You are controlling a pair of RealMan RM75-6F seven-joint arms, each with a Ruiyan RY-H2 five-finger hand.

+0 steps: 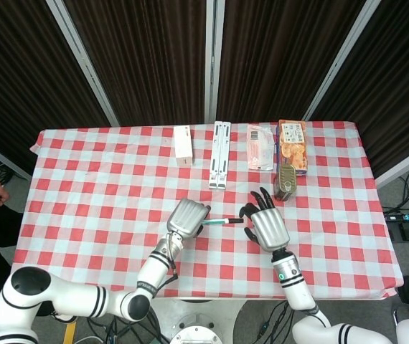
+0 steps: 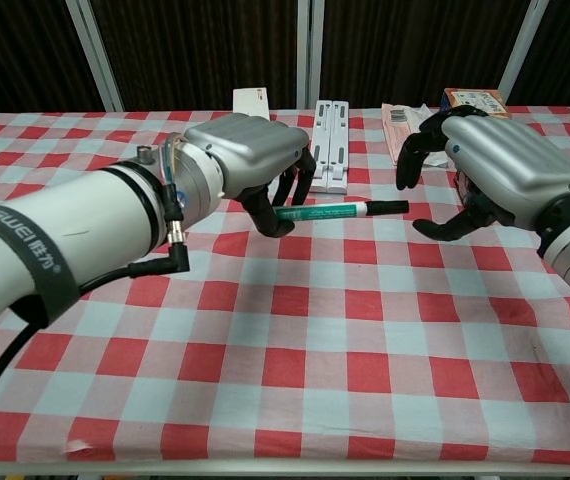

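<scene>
Above the checked table (image 1: 82, 179), the left hand (image 1: 188, 218) pinches a green pen (image 2: 337, 211) level; at its 3 o'clock the right hand (image 1: 268, 223) moves in, fingers spread, near the tin (image 1: 285, 181), contents unseen.

White arms with black bands, silver-backed hands, black fingers (image 2: 283, 189), black cable.

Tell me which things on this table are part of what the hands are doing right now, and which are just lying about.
In hand:
- green pen, held by the left hand above the cloth
- right hand, fingers spread, beside the pen's dark tip

Lying about, along the far edge:
- white box
- white folded stand
- plastic packet
- orange snack box
- tin can
</scene>
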